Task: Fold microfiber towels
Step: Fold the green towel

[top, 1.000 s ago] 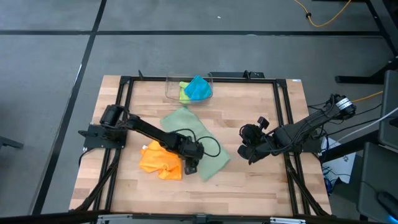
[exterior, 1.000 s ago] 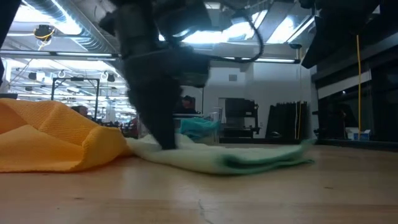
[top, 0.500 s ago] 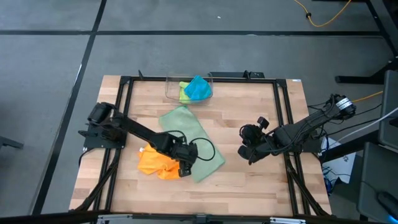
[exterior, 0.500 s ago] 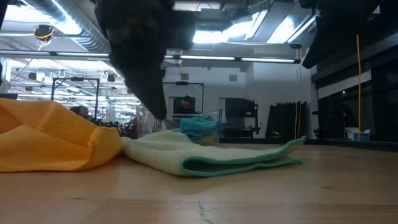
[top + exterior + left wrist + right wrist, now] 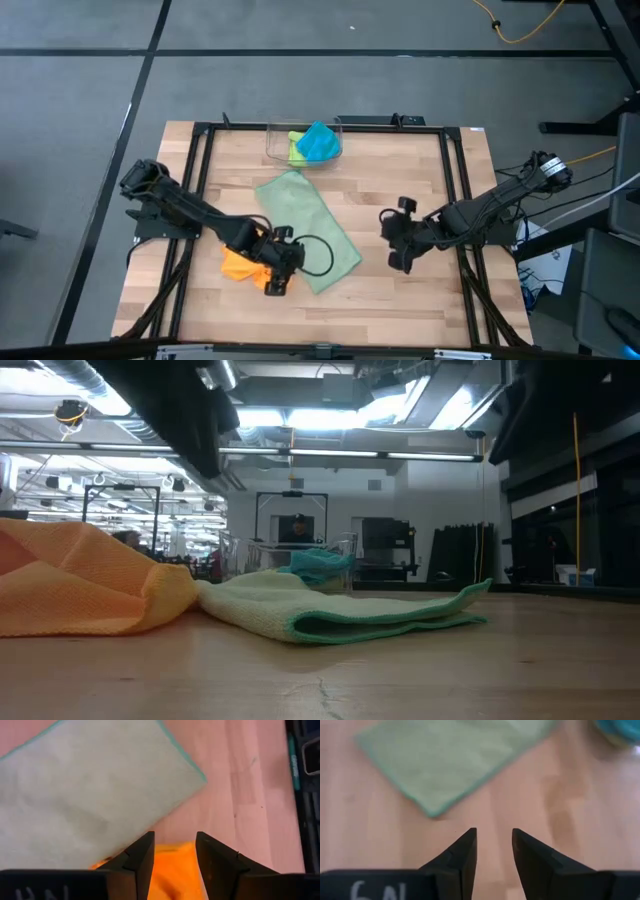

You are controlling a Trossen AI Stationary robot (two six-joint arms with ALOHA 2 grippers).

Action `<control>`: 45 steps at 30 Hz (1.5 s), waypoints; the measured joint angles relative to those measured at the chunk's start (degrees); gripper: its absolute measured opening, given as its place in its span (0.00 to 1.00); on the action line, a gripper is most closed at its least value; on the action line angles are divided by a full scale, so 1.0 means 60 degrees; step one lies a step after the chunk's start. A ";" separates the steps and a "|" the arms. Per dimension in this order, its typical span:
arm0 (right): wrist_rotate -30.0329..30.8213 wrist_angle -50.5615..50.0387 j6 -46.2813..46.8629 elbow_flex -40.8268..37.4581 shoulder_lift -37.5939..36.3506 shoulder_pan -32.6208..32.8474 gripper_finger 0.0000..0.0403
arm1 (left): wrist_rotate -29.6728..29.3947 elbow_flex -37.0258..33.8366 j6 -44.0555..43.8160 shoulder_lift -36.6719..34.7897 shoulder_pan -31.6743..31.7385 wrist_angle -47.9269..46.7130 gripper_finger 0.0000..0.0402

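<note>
A pale sage towel (image 5: 308,232) lies folded and flat on the wooden table, its folded edge (image 5: 380,622) toward the near side. Next to it on the left, an orange towel (image 5: 243,266) sits crumpled. Lime green (image 5: 295,150) and teal (image 5: 319,141) towels rest in the clear bin (image 5: 276,140) at the far edge. My left gripper (image 5: 277,285) hovers open above the orange towel (image 5: 172,870), touching nothing. My right gripper (image 5: 393,262) hangs open over bare wood, to the right of the sage towel (image 5: 455,755).
A black metal frame (image 5: 200,140) runs around the working area of the table. Bare wood (image 5: 400,310) lies between the sage towel and the near and right rails. A cable (image 5: 322,255) from my left arm loops over the sage towel.
My left gripper has risen off the sage towel and gone toward the table's near left, ending above the orange towel. The sage towel has shifted a little to the left, its folded edge a little higher than before. My right gripper has rolled about its own line in place.
</note>
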 joint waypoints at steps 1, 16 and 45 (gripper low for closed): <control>-0.0252 0.0329 -0.0427 0.0000 0.0039 0.0000 0.31 | -0.0066 0.0003 0.0000 0.0017 -0.0093 0.0016 0.34; -0.1382 0.2712 -0.3428 0.0000 0.1741 -0.0398 0.58 | -0.1202 0.0003 -0.0900 0.0090 -0.0650 0.0071 0.37; -0.2004 0.4454 -0.5905 0.0060 0.5283 -0.0588 0.51 | -0.2280 0.0014 -0.0499 0.0082 -0.0586 0.0311 0.50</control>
